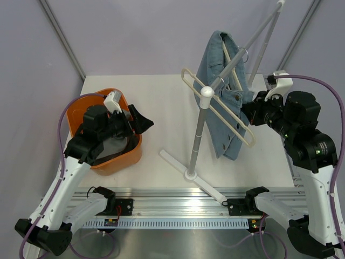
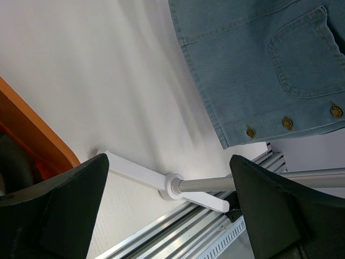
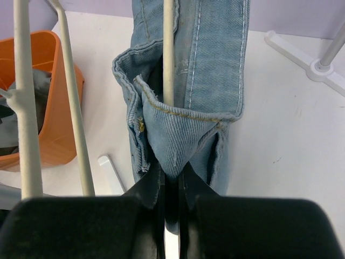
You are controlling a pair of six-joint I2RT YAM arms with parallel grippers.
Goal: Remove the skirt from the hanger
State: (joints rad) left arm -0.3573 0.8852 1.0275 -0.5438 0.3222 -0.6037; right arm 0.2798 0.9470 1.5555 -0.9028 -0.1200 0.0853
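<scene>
A blue denim skirt [image 1: 218, 70] hangs on a cream hanger [image 1: 233, 58] hooked over the sloping arm of a white rack [image 1: 197, 137]. In the right wrist view the hanger's bar [image 3: 168, 54] runs down inside the skirt's [image 3: 213, 65] folded waistband. My right gripper [image 1: 249, 113] is at the skirt's right edge and is shut on a fold of denim, seen between its jaws in the right wrist view [image 3: 171, 189]. My left gripper [image 1: 141, 120] is open and empty by the orange basket, left of the rack; its view [image 2: 167, 216] shows the skirt's buttoned hem [image 2: 259, 65].
An orange basket [image 1: 116, 162] with dark cloth inside stands at the left under my left arm. A cream loop [image 1: 215, 110] crosses the rack's pole. The rack's base feet [image 1: 178, 164] spread toward the table's front rail [image 1: 178, 208].
</scene>
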